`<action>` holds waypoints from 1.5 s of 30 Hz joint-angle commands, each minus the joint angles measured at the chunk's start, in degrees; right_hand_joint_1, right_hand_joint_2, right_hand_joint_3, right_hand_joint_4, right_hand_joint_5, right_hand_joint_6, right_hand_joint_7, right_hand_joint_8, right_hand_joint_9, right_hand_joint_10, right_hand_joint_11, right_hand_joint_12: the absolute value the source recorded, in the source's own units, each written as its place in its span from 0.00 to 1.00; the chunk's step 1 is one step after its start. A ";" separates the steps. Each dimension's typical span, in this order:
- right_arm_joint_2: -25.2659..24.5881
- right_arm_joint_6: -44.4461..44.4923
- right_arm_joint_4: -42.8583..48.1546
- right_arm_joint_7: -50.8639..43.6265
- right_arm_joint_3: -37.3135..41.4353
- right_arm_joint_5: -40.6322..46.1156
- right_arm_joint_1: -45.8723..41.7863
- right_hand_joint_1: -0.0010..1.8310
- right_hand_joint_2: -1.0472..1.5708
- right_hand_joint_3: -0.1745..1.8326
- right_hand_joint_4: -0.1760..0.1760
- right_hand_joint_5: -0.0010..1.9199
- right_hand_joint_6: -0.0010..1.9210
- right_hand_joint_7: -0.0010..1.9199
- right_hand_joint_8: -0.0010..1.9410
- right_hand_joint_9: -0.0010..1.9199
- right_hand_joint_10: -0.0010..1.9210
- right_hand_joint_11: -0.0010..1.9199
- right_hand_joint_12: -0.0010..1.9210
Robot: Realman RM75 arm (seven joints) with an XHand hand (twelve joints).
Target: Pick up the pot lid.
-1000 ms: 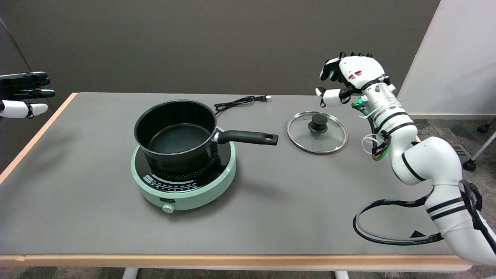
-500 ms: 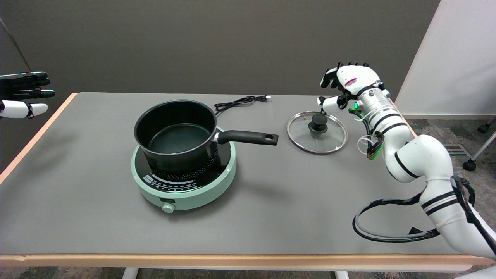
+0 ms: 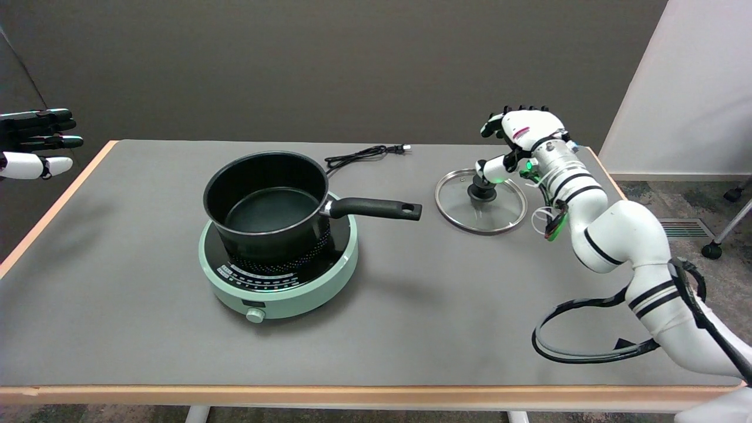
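The glass pot lid (image 3: 480, 207) with a metal rim and a black knob (image 3: 482, 191) lies flat on the grey table, right of the pot. My right hand (image 3: 516, 136) hovers just above and behind the knob. Its fingers are spread and curved downward. The thumb tip sits right at the top of the knob; whether it touches is unclear. Nothing is held in the hand, and the lid rests on the table.
A black saucepan (image 3: 267, 202) stands on a mint-green induction cooker (image 3: 279, 264) left of the lid, its handle (image 3: 376, 208) pointing toward the lid. A black power cord (image 3: 361, 154) lies behind. The idle left hand (image 3: 32, 141) hangs at the upper left.
My right hand has come down and leftward, from high above the lid's far right side to just over the knob. The lid has not moved.
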 commanded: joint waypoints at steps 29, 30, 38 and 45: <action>2.16 6.48 -4.92 -0.10 -11.08 5.62 5.16 0.43 0.59 0.56 0.68 0.23 0.10 0.25 0.10 0.29 0.19 0.20 0.48; 2.24 6.52 -4.76 -0.10 -11.12 5.66 5.16 0.43 0.59 0.56 0.68 0.23 0.10 0.25 0.10 0.29 0.19 0.20 0.48; 4.44 9.27 -4.48 -0.14 -14.04 8.62 5.52 0.43 0.59 0.56 0.68 0.24 0.10 0.25 0.10 0.29 0.19 0.20 0.48; 4.96 10.55 -4.60 -0.18 -14.08 8.86 5.44 0.44 0.59 0.56 0.68 0.24 0.11 0.26 0.10 0.29 0.19 0.20 0.48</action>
